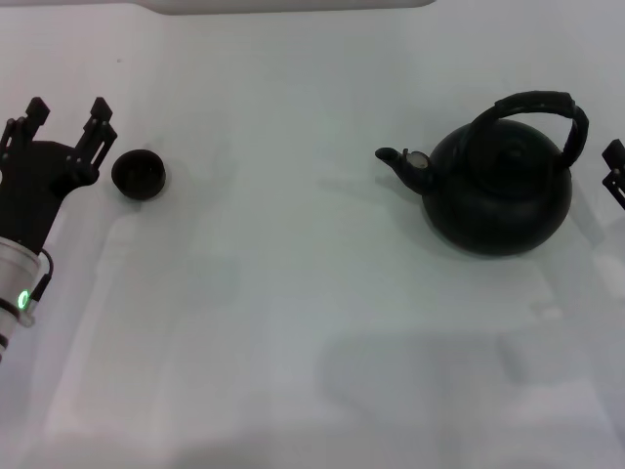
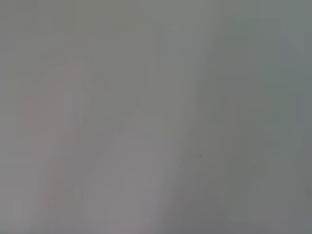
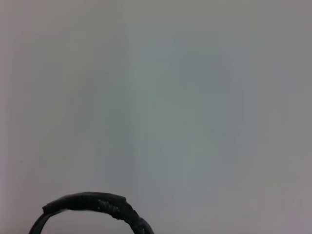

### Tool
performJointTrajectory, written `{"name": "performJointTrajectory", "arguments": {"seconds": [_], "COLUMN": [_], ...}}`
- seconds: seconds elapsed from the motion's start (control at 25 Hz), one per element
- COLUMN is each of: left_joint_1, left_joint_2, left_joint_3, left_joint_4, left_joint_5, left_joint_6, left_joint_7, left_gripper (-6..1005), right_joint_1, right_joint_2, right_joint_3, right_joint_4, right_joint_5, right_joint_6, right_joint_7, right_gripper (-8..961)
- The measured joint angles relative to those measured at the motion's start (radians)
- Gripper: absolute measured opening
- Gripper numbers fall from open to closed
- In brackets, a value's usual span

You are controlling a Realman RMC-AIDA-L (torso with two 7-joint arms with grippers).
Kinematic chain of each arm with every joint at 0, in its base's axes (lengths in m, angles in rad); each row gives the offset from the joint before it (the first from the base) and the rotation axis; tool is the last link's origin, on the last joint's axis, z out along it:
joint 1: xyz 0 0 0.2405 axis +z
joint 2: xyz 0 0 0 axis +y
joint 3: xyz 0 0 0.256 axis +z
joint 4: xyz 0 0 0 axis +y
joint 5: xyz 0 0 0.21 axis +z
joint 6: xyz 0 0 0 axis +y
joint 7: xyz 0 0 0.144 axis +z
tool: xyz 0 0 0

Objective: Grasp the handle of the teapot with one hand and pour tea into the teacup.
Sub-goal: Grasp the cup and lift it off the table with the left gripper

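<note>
plain white tabletop (image 1: 322,322), soft shadows

A plain white tabletop (image 1: 312,322) fills the head view, smooth and matte, with faint soft shadows falling across its near half. Along the far edge, a pale raised slab or panel (image 1: 293,5) runs across the top of the view, its rounded corner just showing; what it is cannot be told. The left wrist view gives only blank grey-white surface (image 2: 156,117) with dim streaks of shade. The right wrist view shows the same pale surface (image 3: 161,97), bare and even across nearly all of it.
</note>
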Motion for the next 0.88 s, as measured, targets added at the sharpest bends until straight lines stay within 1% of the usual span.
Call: {"name": "performJointTrajectory", "arguments": {"seconds": [0.64,0.68,0.88], "left_joint_1": [0.002,-0.004,-0.042], "left_joint_2": [0.001,0.006,0.014], "left_joint_3": [0.002,0.002,0.001], "left_joint_4": [0.008,0.026,0.027], "left_joint_5": [0.001,0.002,0.002], "left_joint_6": [-0.001,-0.010,-0.032], "left_joint_7": [-0.004,-0.019,-0.056], "left_gripper": [801,801,800], "right_joint_1": [-0.003,-0.002,0.002], "right_joint_2": [0.000,0.000,0.000], "right_joint_3": [0.000,0.000,0.000], "right_joint_4": [-0.004,-0.004,-0.004], "right_joint_5": [0.002,0.004,0.006], "right_joint_6": [0.004,0.004,0.004], "right_joint_7": [0.002,0.002,0.002], "right_gripper": [874,874,874]}}
